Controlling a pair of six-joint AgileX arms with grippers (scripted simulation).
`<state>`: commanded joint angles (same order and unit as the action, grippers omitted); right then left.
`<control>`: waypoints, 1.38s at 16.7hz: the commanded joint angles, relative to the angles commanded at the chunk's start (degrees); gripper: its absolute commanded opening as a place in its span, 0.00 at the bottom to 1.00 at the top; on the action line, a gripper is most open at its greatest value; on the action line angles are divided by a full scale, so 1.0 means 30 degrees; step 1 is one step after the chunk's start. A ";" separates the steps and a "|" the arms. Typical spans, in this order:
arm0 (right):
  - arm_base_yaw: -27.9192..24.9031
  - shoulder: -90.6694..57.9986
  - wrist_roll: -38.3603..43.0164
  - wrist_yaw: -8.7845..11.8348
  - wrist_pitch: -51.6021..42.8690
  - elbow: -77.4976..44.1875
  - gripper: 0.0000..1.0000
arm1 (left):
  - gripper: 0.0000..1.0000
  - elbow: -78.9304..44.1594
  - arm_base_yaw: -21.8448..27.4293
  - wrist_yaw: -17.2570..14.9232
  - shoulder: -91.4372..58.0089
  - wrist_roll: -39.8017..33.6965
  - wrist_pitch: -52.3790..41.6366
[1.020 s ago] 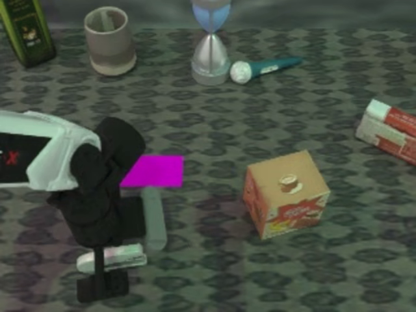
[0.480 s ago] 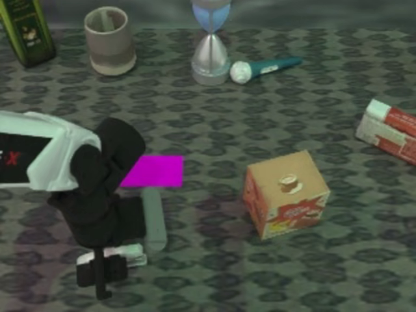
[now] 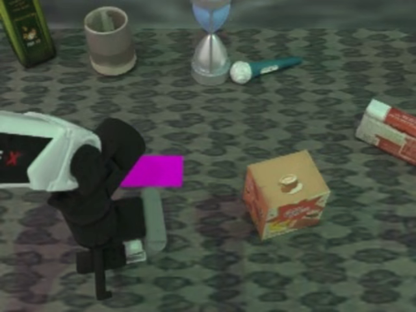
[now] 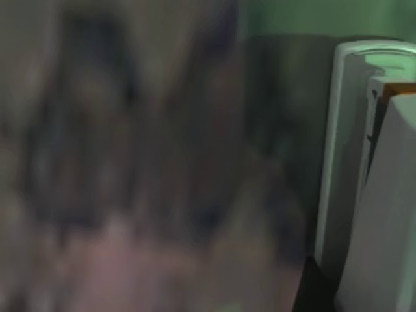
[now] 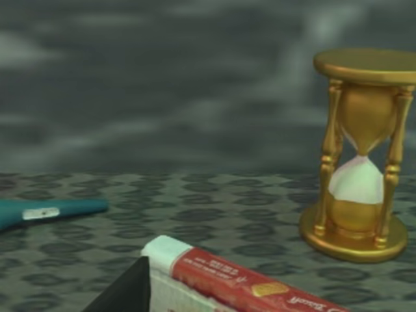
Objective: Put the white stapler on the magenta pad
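The white stapler (image 3: 135,250) lies near the table's front left. Only one pale end of it shows past my left gripper (image 3: 101,260), which hangs right over it. In the left wrist view the stapler (image 4: 377,195) fills one side from very close, white with an orange edge. The magenta pad (image 3: 156,171) lies flat just behind the stapler, partly covered by the left arm's black wrist. My right arm is out of the top view. Only a dark wedge of the right gripper (image 5: 127,292) shows in its wrist view, beside a red carton (image 5: 247,286).
A tan carton (image 3: 286,193) stands right of the pad. A red carton (image 3: 390,130) lies at the right edge. Along the back stand a green bottle (image 3: 26,29), a grey cup (image 3: 109,40), an hourglass (image 3: 210,45) and a teal-handled brush (image 3: 263,67).
My left gripper has shifted over the stapler, so much less of the white body shows now. The pad and the other objects have stayed put.
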<state>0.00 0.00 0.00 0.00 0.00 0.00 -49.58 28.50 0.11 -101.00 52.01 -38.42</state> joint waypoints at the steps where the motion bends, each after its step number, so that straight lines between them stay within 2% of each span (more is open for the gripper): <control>1: 0.0000 0.0000 0.0000 0.0000 0.0000 0.0000 1.00 | 0.00 0.0000 0.0000 0.0000 0.0000 0.0000 0.0000; 8: 0.0000 0.0000 0.0000 0.0000 0.0000 0.0000 1.00 | 0.00 -0.0253 0.0021 0.0007 0.0140 0.0060 -0.0300; 17: 0.0000 0.0000 0.0000 0.0000 0.0000 0.0000 1.00 | 0.00 -0.4337 -0.0266 0.0013 0.3041 -0.0074 -0.7545; 23: 0.0000 0.0000 0.0000 0.0000 0.0000 0.0000 1.00 | 0.00 -0.4667 -0.0206 0.0018 0.3255 -0.0060 -0.7987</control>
<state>0.00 0.00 0.00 0.00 0.00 0.00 -63.59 27.89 0.16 -91.23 51.83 -62.38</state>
